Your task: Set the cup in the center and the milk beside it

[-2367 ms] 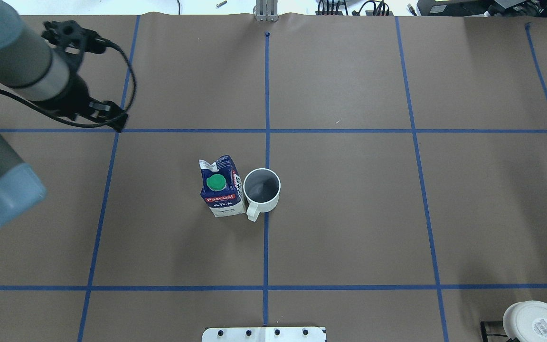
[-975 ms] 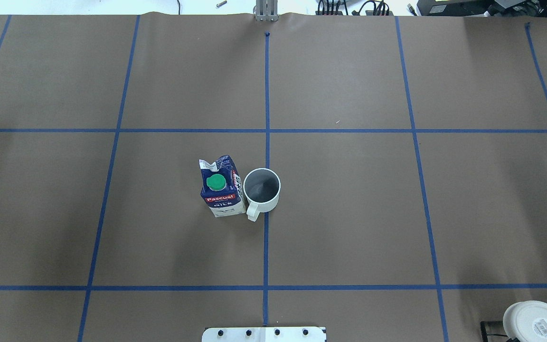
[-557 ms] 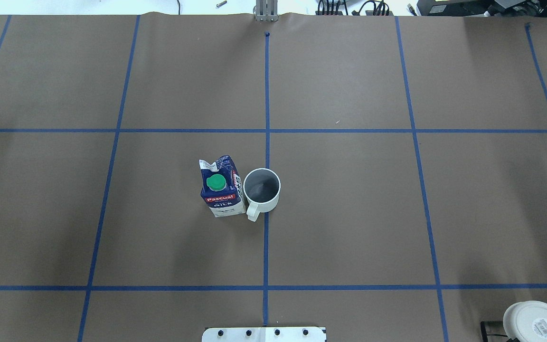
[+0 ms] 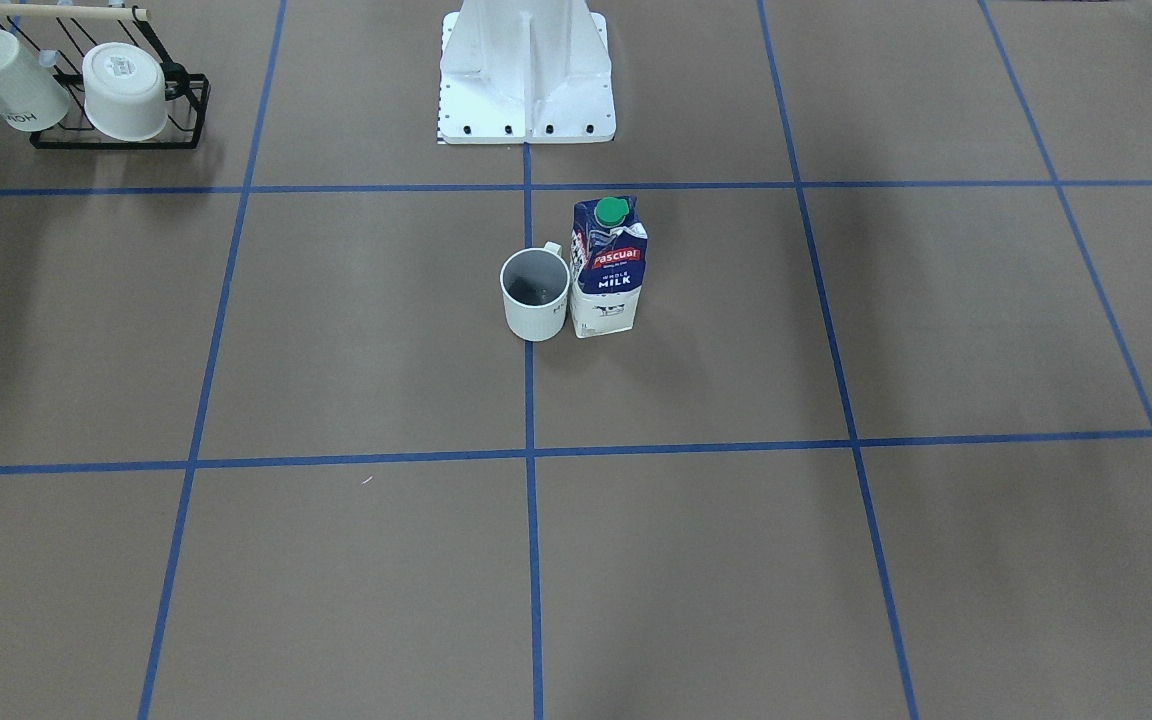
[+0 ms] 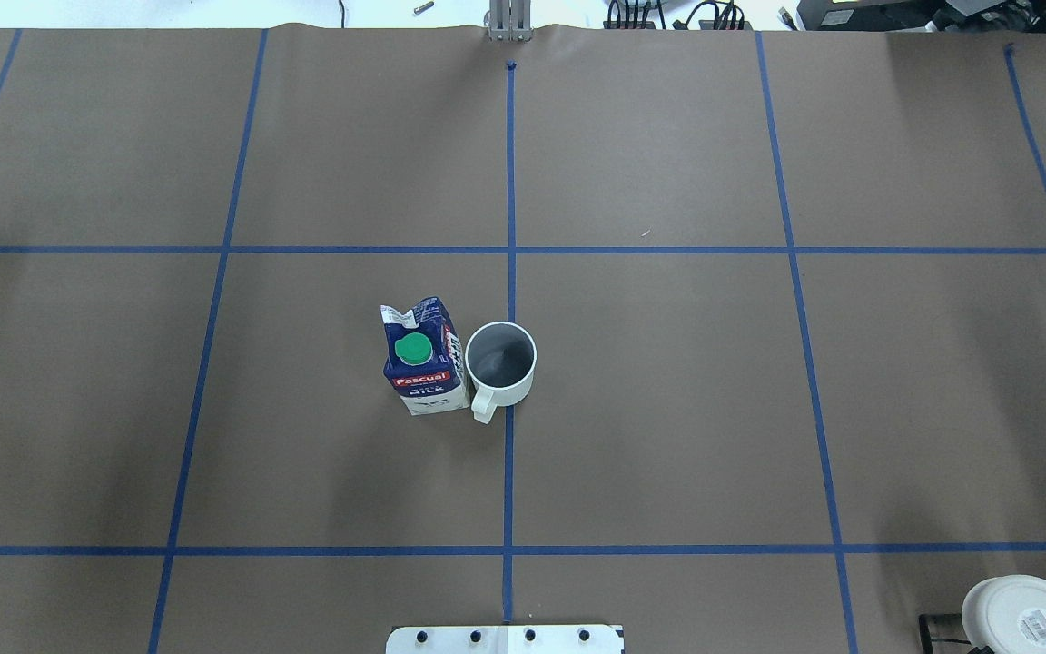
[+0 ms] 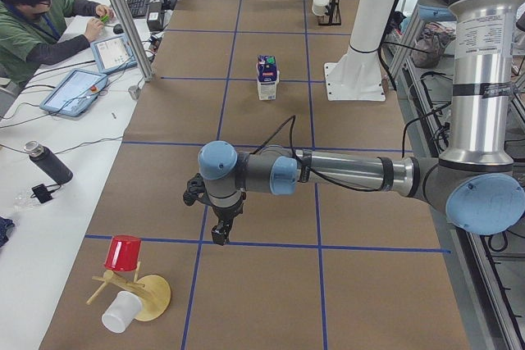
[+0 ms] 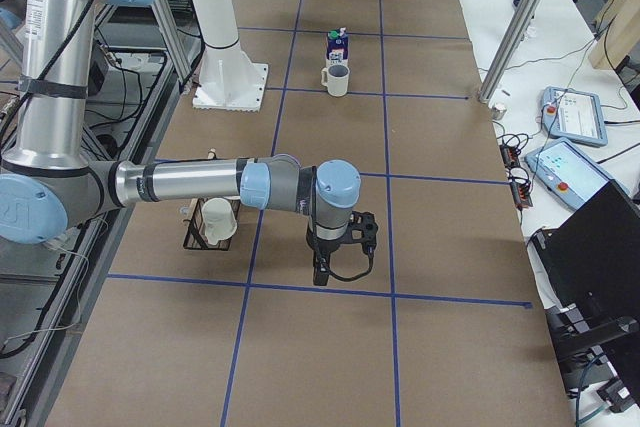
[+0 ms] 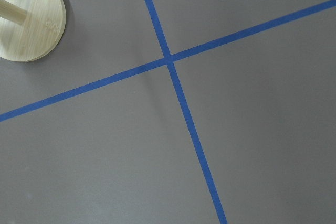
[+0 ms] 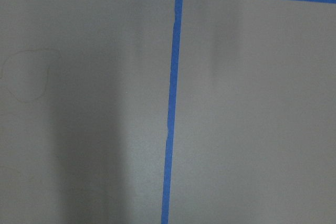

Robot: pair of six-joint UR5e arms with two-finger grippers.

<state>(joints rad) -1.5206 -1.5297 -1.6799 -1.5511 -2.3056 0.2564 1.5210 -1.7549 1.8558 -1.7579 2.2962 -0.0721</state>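
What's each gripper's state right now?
Left gripper: cannot tell; it shows only in a side view.
Right gripper: cannot tell; it shows only in a side view.

L gripper (image 6: 219, 237) gone from overhead view.

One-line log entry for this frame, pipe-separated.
cup upright on middle tape line | milk upright beside it, robot's left | left gripper, right gripper far off, state unclear | task looks done

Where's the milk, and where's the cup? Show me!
milk (image 4: 612, 280), front-facing view, on its blue side by the white lettering.
cup (image 5: 500, 356), overhead view, on its grey inside.
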